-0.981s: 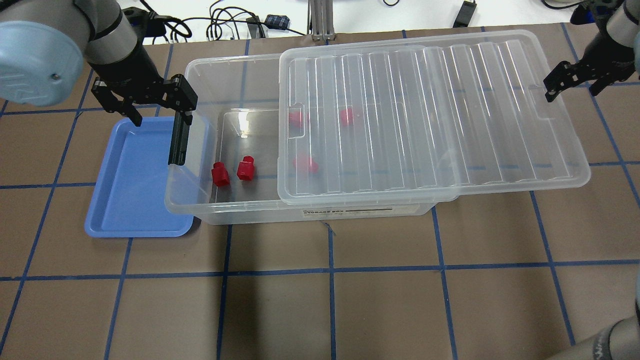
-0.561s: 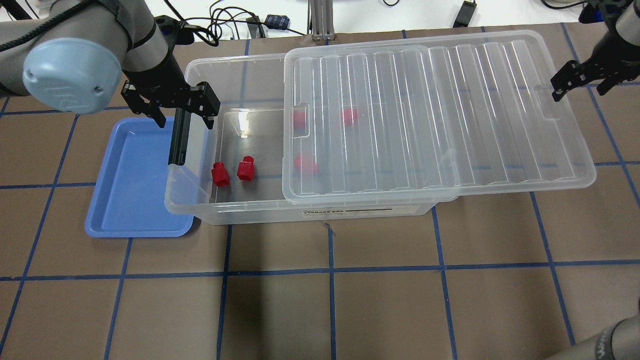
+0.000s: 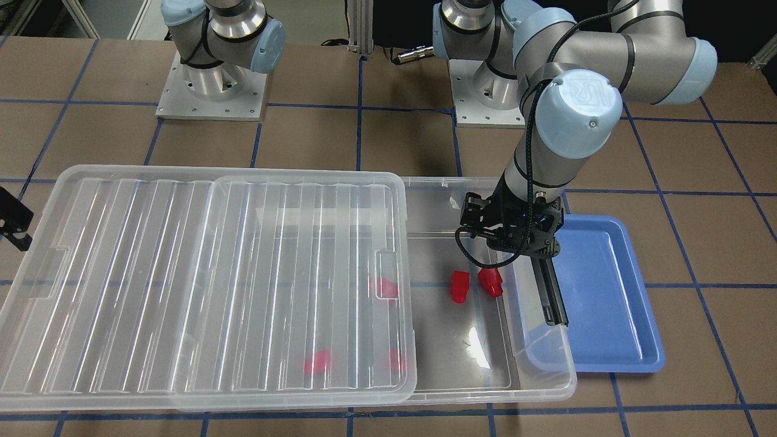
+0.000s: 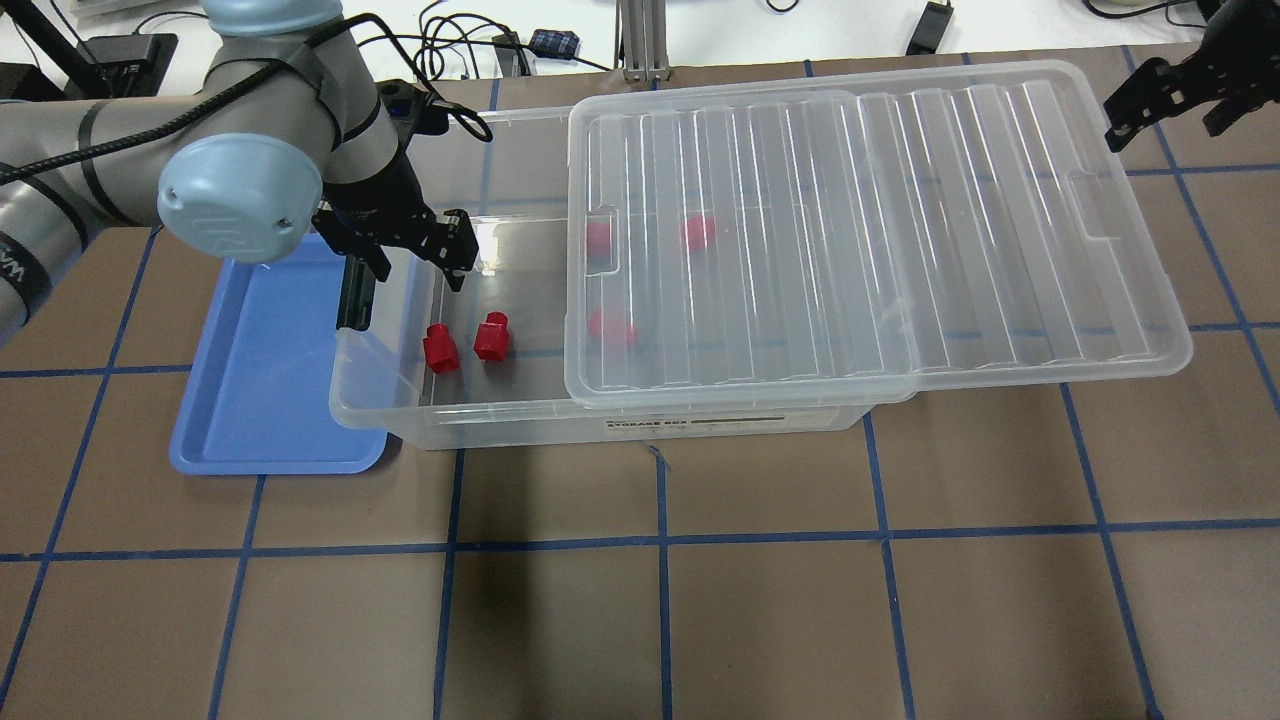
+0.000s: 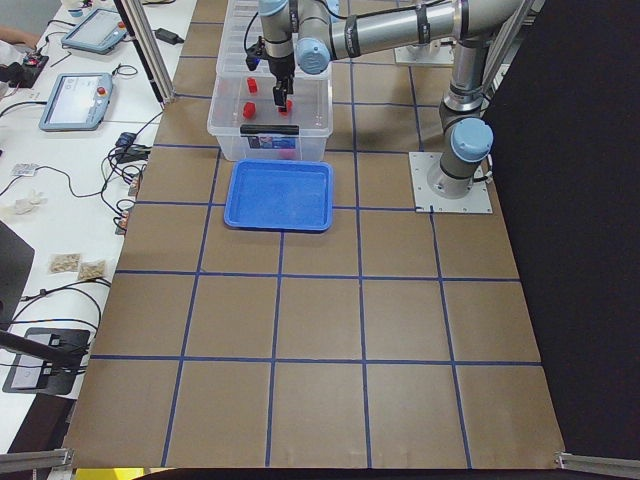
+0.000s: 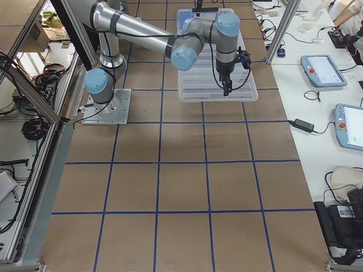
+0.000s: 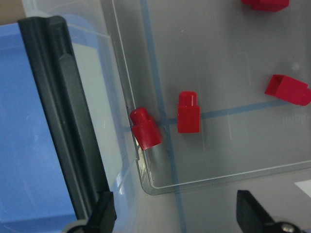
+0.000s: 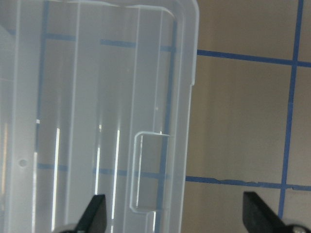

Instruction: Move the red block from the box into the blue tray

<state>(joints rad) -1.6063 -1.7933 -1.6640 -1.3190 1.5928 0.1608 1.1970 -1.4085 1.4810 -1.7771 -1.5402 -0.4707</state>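
The clear box (image 4: 500,422) stands mid-table, its ribbed lid (image 4: 870,220) slid to the right so the left end is open. Two red blocks (image 4: 440,350) (image 4: 491,337) lie on the uncovered floor; three more show blurred under the lid (image 4: 610,327). In the left wrist view the two blocks (image 7: 146,128) (image 7: 188,112) lie just ahead of the fingers. The blue tray (image 4: 270,370) sits against the box's left end, partly under its rim. My left gripper (image 4: 415,262) is open and empty above the open end, by the black latch bar (image 4: 352,295). My right gripper (image 4: 1170,120) is open and empty beyond the lid's far right corner.
Brown table surface with a blue tape grid. Cables and a metal post (image 4: 640,40) lie along the far edge. The lid overhangs the box's right end (image 8: 146,121). The arm bases (image 3: 212,85) stand on the robot's side.
My left gripper has moved right, from over the tray's far corner to over the open end of the box. My right gripper has drawn back and away from the lid's right end.
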